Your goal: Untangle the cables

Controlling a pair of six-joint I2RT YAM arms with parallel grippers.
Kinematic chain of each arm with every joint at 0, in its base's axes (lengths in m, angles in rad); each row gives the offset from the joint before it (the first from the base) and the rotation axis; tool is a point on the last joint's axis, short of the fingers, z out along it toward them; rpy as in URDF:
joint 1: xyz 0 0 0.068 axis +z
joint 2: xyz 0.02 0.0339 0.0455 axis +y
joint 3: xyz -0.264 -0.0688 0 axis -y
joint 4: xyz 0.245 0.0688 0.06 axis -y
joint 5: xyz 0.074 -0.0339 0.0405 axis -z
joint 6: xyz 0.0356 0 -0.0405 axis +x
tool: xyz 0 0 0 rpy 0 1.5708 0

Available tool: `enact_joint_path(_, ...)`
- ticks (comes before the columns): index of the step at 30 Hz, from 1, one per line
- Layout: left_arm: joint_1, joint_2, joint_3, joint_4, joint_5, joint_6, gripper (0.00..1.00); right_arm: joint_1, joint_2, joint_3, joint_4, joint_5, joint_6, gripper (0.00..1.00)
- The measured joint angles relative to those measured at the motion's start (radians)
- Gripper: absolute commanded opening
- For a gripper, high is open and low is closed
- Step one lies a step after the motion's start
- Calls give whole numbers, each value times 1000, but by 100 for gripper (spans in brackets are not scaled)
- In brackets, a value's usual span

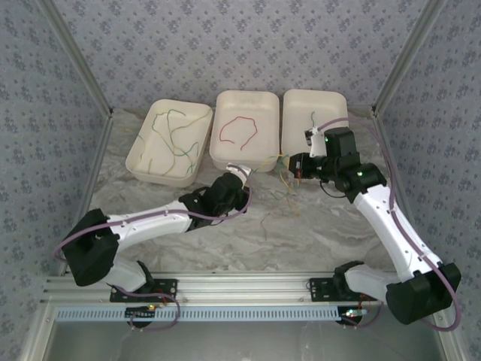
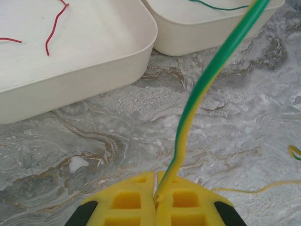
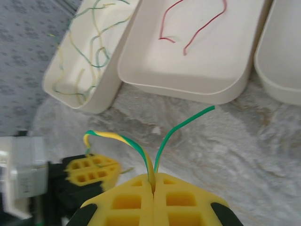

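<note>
Evidently the step in hand is pulling one strand free. The left hand [image 2: 156, 195] is pinched fully closed on a green-and-yellow cable [image 2: 207, 80], which rises in a slack curve away from it. The right hand [image 3: 153, 186] is likewise clamped tight on what appears to be the same cable, with a plain green strand [image 3: 181, 125] caught in the same pinch. Both hands hover close together over the desk [image 1: 323, 226], just in front of the trays.

Just beside and below them, a few loose cables [image 1: 288, 188] lie on the marbled surface, thin and hard to count.

As a judgement, the next move calls for drawing the hands gently apart so the striped cable slips clear of the green one, then carrying it to its tray; a hard tug could drag the other strands along.

Farther back stand three white trays. The left tray [image 1: 132, 156] holds a mix of green and yellow cables, the middle tray [image 1: 240, 105] a red cable [image 1: 239, 129], and the right tray [image 1: 301, 105] a single green cable [image 1: 313, 120].
</note>
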Motion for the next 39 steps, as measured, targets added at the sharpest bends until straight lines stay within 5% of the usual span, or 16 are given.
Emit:
enact_joint_path(6,-1,-77,57,-213,-35,0,0,246,44,22,-40,359,-134,0)
enact_joint_path(10,1,-55,164,-404,-52,-17,0,309,161,-1,-29,507,-143,0)
enact_joint_path(25,0,94,154,-724,-110,-197,0,392,577,-44,93,557,-69,0)
enact_joint_path(34,16,93,153,-790,-82,-227,0,400,452,-65,92,544,-80,43)
enact_joint_path(39,51,42,96,-696,29,-267,0,386,208,-155,103,460,-16,51)
